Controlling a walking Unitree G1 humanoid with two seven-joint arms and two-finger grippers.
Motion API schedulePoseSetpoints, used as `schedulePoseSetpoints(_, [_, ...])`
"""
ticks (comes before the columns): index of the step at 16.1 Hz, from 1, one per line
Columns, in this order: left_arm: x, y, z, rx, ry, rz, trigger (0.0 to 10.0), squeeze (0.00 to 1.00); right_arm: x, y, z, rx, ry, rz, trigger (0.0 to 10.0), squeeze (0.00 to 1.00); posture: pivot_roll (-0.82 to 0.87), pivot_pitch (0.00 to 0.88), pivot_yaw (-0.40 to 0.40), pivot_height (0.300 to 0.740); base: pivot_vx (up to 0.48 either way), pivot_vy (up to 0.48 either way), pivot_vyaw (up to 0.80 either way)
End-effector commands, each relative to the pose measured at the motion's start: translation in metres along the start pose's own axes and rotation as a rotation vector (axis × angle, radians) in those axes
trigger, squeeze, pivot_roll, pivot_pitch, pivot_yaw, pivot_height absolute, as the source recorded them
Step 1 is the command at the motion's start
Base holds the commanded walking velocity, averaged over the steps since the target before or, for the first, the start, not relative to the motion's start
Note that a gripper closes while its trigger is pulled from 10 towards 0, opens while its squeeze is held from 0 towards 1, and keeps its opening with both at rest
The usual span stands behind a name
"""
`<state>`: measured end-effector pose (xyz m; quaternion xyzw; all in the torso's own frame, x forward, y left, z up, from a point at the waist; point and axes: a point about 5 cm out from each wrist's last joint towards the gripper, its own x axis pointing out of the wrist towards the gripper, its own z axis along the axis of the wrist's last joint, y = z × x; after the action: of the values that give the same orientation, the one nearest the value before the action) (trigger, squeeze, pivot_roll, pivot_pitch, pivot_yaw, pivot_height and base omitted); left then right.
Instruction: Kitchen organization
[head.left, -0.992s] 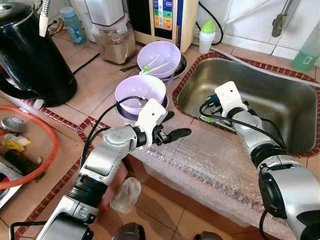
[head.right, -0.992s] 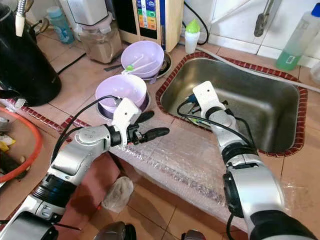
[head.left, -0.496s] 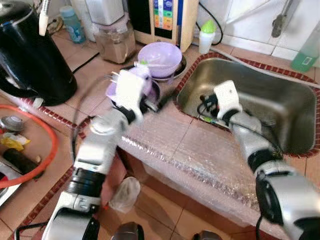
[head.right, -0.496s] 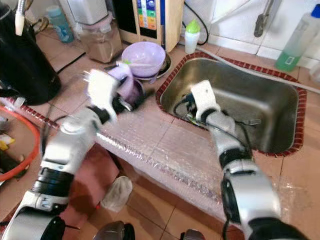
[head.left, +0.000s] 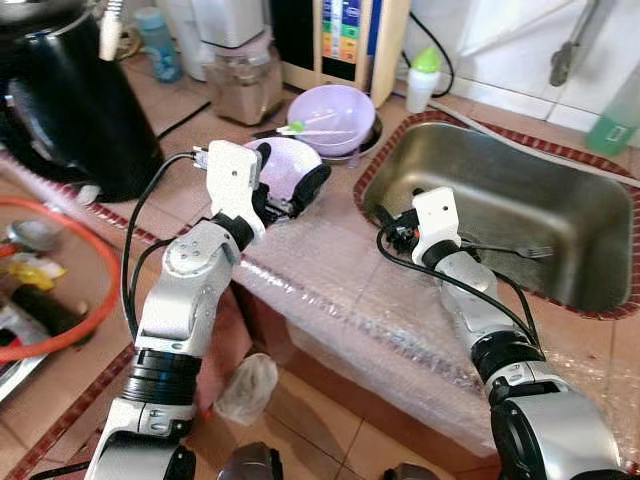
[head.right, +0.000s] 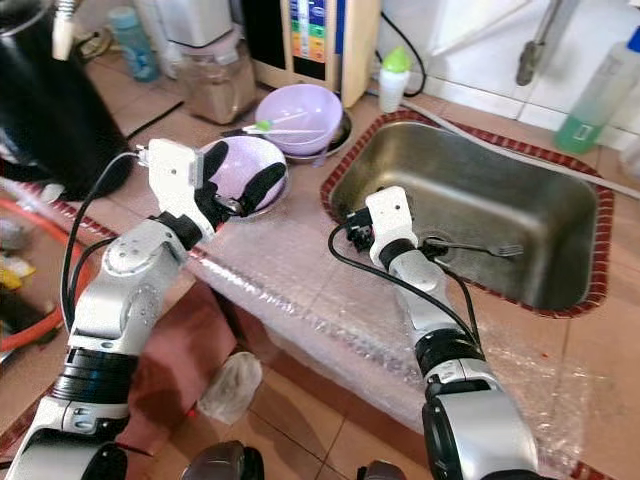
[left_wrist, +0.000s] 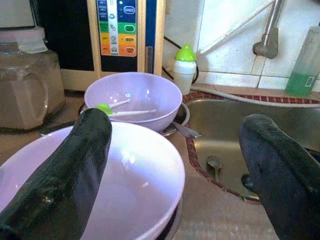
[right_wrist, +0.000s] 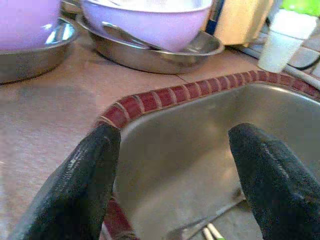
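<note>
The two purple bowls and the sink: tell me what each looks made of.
Near purple bowl at the open left gripper: likely plastic or melamine, an opaque pastel wall with soft glossy highlights. Far purple bowl: the same look. Sink: stainless steel by its brushed grey sheen and dull reflections.

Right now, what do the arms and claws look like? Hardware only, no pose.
Both arms are silver metal segments joined by black ribbed collars. Each wrist carries a white boxy housing, with loose black cables looping from it back along the forearm. The left claw and the right claw each have two long, rounded matte-black fingers. No markings can be made out.
</note>
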<state>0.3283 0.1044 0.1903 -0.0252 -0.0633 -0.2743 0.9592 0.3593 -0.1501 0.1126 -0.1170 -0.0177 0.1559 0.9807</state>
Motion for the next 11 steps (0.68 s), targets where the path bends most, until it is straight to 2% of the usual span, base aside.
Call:
schedulePoseSetpoints(1, [0.001, -0.008, -0.007, 0.003, 0.030, -0.030, 10.0, 1.00, -0.001, 0.000, 0.001, -0.015, -0.008, -0.006, 10.0, 1.00, 0.04, 0.035, 0.024, 0.740, 0.000, 0.000, 0.00])
schedulePoseSetpoints(3, [0.002, -0.010, 0.001, -0.012, -0.029, 0.010, 10.0, 1.00, -0.003, -0.001, 0.003, -0.012, -0.030, -0.016, 10.0, 1.00, 0.03, 0.034, 0.025, 0.740, 0.000, 0.000, 0.00])
schedulePoseSetpoints(5, [-0.001, 0.016, 0.018, -0.015, -0.118, 0.207, 10.0, 1.00, -0.010, 0.000, 0.013, -0.017, -0.118, -0.053, 10.0, 1.00, 0.03, 0.030, 0.028, 0.740, 0.000, 0.000, 0.00])
schedulePoseSetpoints(6, [-0.004, 0.028, 0.021, -0.009, -0.131, 0.283, 10.0, 1.00, -0.012, -0.001, 0.018, -0.025, -0.161, -0.078, 10.0, 1.00, 0.03, 0.030, 0.028, 0.740, 0.000, 0.000, 0.00])
schedulePoseSetpoints(9, [-0.012, 0.059, 0.022, 0.021, -0.104, 0.447, 10.0, 1.00, -0.014, -0.002, 0.038, -0.033, -0.277, -0.102, 10.0, 1.00, 0.03, 0.023, 0.033, 0.740, 0.000, 0.000, 0.00])
schedulePoseSetpoints(10, [-0.015, 0.068, 0.020, 0.025, -0.083, 0.484, 10.0, 0.97, -0.015, 0.000, 0.043, -0.033, -0.303, -0.089, 10.0, 1.00, 0.03, 0.023, 0.033, 0.740, 0.000, 0.000, 0.00])
schedulePoseSetpoints(11, [-0.019, 0.079, 0.016, 0.017, -0.045, 0.533, 10.0, 0.00, -0.018, 0.005, 0.050, -0.023, -0.326, -0.063, 10.0, 0.59, 0.03, 0.021, 0.034, 0.740, 0.000, 0.000, 0.00])
